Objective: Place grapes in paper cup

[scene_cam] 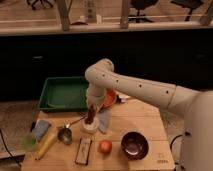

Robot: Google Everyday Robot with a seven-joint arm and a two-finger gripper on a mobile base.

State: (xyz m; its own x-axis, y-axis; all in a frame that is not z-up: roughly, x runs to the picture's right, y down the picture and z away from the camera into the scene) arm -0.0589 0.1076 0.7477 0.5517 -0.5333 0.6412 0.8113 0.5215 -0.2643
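1. Cream-white, the paper cup (90, 128) stands on the wooden table (147, 120), left of the middle. A blue cloth (104, 121) lies against its right side.
2. The grapes (90, 117), a dark bunch, stand upright at the cup's mouth. Their lower end is at or inside the rim, and how deep they reach cannot be told.
3. The gripper (91, 108) points straight down onto the top of the bunch, at the end of a white arm (142, 90) reaching in from the right. It is still gripping the grapes and has not let go.
4. A green tray (64, 94) sits at the far left.
5. A shiny metal cup (65, 135) with a long handle stands just left of the paper cup and nearer.
6. A dark bowl (134, 145) sits near right, with a round orange fruit (105, 146) just to its left.
7. A pale green cup (29, 142) stands at the near left edge.
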